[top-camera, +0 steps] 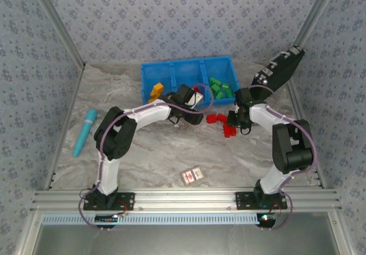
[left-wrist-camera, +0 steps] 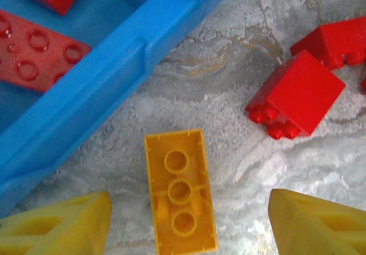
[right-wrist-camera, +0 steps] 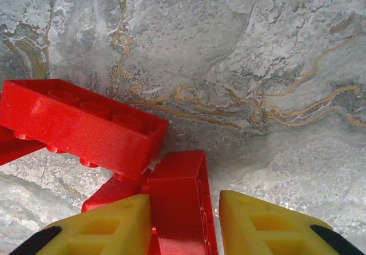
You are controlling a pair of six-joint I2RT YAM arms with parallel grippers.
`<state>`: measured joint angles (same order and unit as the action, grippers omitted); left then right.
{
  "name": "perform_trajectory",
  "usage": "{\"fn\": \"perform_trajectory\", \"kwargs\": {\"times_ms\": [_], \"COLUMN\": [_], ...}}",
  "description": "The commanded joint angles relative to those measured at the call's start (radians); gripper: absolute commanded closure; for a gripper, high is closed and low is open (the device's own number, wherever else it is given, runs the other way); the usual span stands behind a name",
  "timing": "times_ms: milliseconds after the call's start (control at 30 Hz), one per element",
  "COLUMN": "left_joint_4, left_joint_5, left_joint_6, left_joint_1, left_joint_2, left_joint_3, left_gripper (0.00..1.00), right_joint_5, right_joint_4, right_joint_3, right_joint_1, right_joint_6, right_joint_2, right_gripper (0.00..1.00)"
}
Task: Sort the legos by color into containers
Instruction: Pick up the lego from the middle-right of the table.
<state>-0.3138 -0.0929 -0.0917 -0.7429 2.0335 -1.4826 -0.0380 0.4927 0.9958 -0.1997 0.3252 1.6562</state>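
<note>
The left gripper (left-wrist-camera: 189,200) gapes around an orange brick (left-wrist-camera: 180,192) beside the bin (left-wrist-camera: 86,95), while the right gripper (right-wrist-camera: 186,198) straddles a red brick (right-wrist-camera: 177,180), grip unclear.

No text is legible (the card box (top-camera: 193,175) print is too small).

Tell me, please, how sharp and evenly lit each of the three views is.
Top external: soft, even light, barely any shadow on the table. Left wrist: orange brick sharp, glints on the red plate's studs. Right wrist: the red brick nearest the lens slightly soft, table crisp.
</note>
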Motion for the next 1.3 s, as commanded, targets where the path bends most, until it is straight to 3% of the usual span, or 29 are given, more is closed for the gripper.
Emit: {"fn": "perform_trajectory", "kwargs": {"times_ms": [0, 200, 433, 600, 700, 1000, 1267], "left_joint_4": [-0.01, -0.068, -0.104, -0.121, -0.107, -0.124, -0.141], "left_joint_5": [-0.025, 0.009, 0.015, 0.044, 0.045, 0.04, 0.129], "left_joint_6": [-0.008, 0.004, 0.009, 0.001, -0.006, -0.006, -0.007], "left_joint_1": [-0.009, -0.015, -0.017, -0.02, -0.02, -0.019, 0.025], "left_joint_2": [0.049, 0.121, 0.166, 0.18, 0.179, 0.127, -0.168], "left_joint_3": [-0.069, -0.134, -0.161, -0.152, -0.137, -0.095, 0.008], "left_gripper": [0.26, 0.24, 0.22, 0.26, 0.34, 0.64, 0.71], "right_joint_5": [0.062, 0.09, 0.102, 0.106, 0.107, 0.122, 0.108], "right_joint_4": [0.046, 0.071, 0.098, 0.101, 0.102, 0.135, 0.129], "right_joint_3": [-0.015, -0.017, -0.02, -0.018, -0.019, -0.027, -0.039], "right_joint_1": [-0.007, -0.006, -0.005, -0.006, -0.004, 0.003, 0.011], "right_joint_6": [0.0, 0.018, 0.018, 0.02, 0.021, 0.023, 0.023], "right_joint_2": [0.059, 0.065, 0.079, 0.074, 0.072, 0.034, -0.001], "right_gripper": [0.64, 0.66, 0.61, 0.69, 0.75, 0.8, 0.81]}}
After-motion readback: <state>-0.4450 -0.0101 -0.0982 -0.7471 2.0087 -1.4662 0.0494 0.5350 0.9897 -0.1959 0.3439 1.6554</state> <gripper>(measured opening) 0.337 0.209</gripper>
